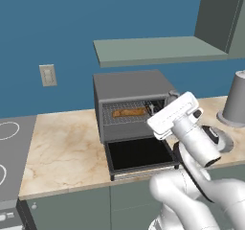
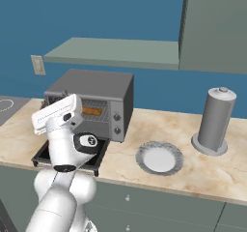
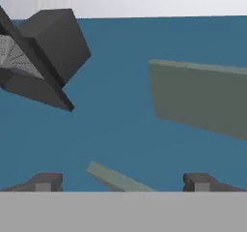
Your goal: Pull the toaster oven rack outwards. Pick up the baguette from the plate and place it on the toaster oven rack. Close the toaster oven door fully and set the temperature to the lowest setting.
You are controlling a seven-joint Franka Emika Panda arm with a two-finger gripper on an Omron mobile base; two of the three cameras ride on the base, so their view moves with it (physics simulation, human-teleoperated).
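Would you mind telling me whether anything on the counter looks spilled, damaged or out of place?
Nothing stands out. The baguette lies on the toaster oven rack, the toaster oven door hangs open flat, and the plate sits bare beside the upright grey container.

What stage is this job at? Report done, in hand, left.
Done: the baguette lies on the rack inside the oven; the plate is bare.
In hand: nothing; the gripper has its jaws apart, pointing at the wall.
Left: the door hangs open, and the knobs await setting.
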